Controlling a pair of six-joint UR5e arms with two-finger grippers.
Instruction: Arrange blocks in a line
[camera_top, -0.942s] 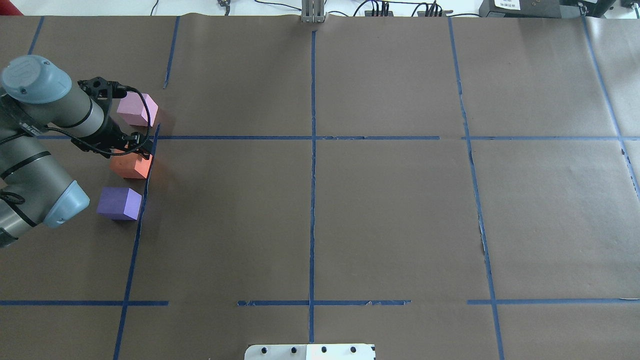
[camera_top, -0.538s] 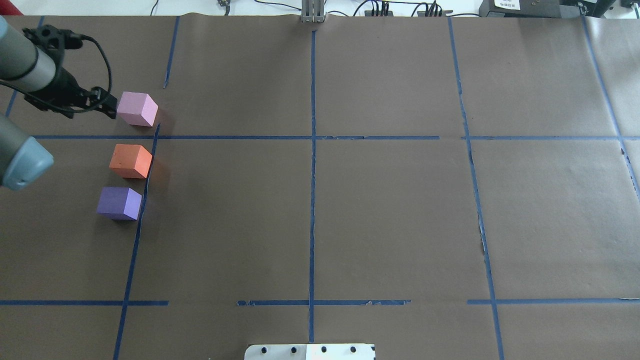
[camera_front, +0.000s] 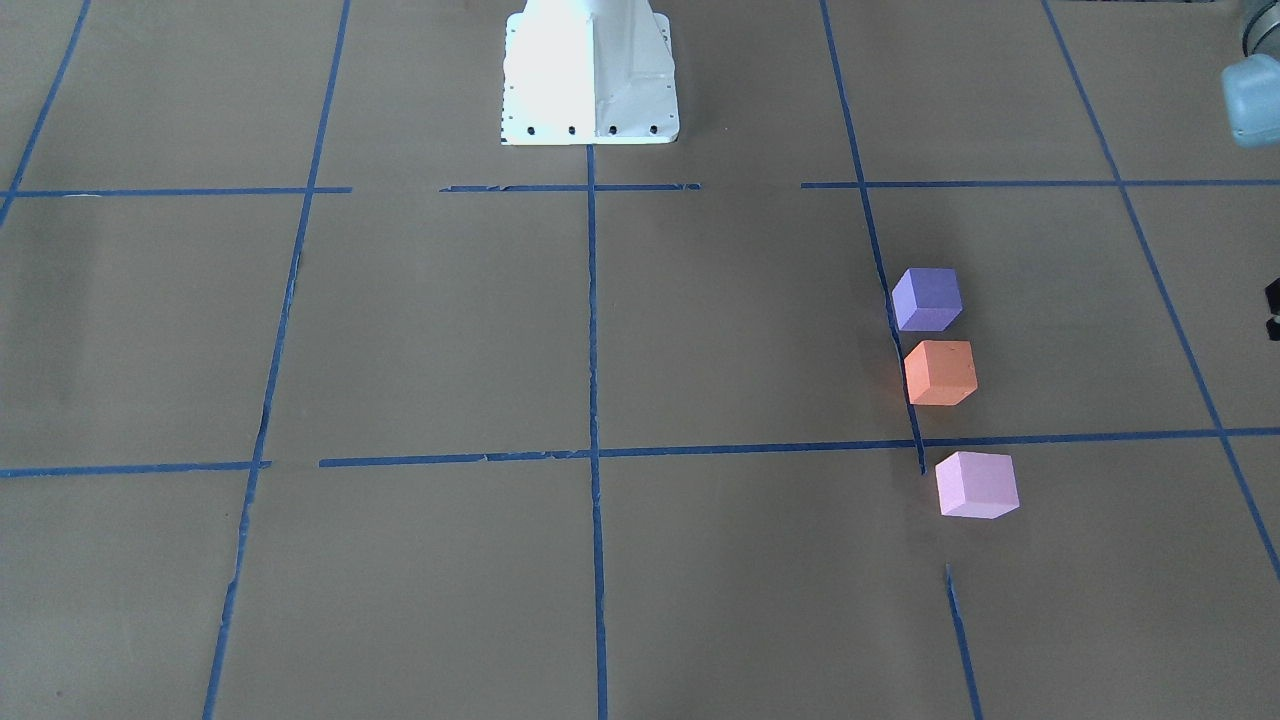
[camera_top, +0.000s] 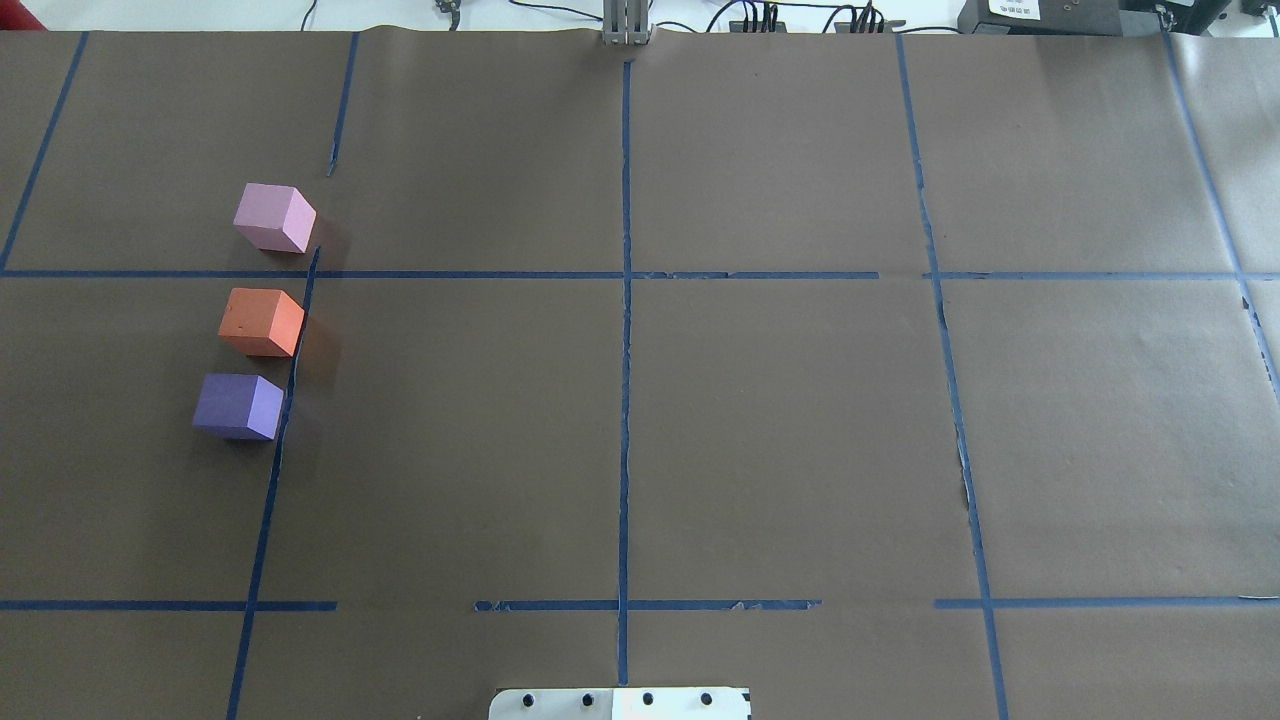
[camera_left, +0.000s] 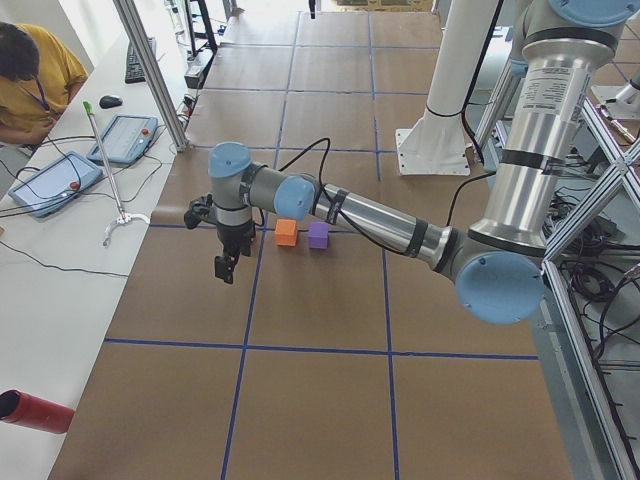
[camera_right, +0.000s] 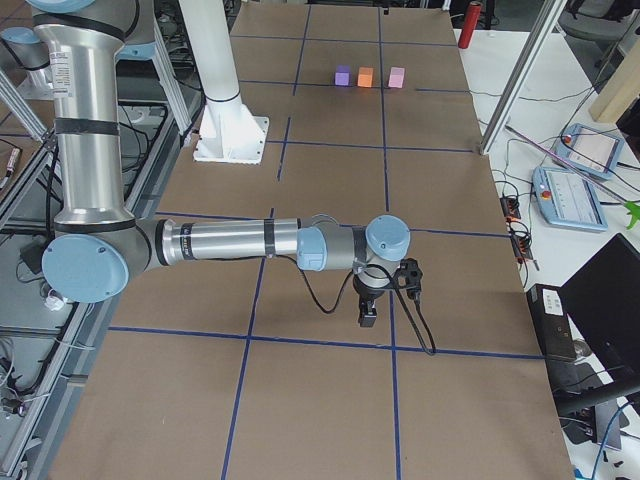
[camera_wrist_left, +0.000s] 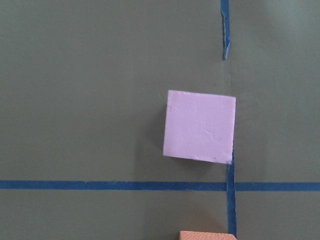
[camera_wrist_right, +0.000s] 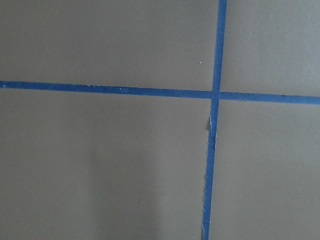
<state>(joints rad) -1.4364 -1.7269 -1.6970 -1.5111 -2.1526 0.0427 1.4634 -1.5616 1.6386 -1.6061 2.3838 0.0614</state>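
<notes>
Three cubes stand in a column along a blue tape line at the table's left: pale pink block (camera_top: 272, 217), orange block (camera_top: 262, 322), purple block (camera_top: 238, 406). They also show in the front view: pink (camera_front: 976, 485), orange (camera_front: 940, 372), purple (camera_front: 927, 299). The left wrist view looks straight down on the pink block (camera_wrist_left: 200, 126) and the orange block's edge (camera_wrist_left: 207, 235). My left gripper (camera_left: 226, 268) hangs above the table beside the blocks, holding nothing; it is open. My right gripper (camera_right: 368, 315) hangs far from the blocks; I cannot tell its state.
The white robot base (camera_front: 588, 70) stands at the table's near-middle edge. Blue tape lines (camera_top: 624, 300) divide the brown paper. A red cylinder (camera_left: 35, 412) lies on the side bench. An operator (camera_left: 30, 80) sits by tablets past the table's far edge.
My left arm rose from the orange block, swung past the pink block and left the overhead view to the left. The three blocks have not moved.
</notes>
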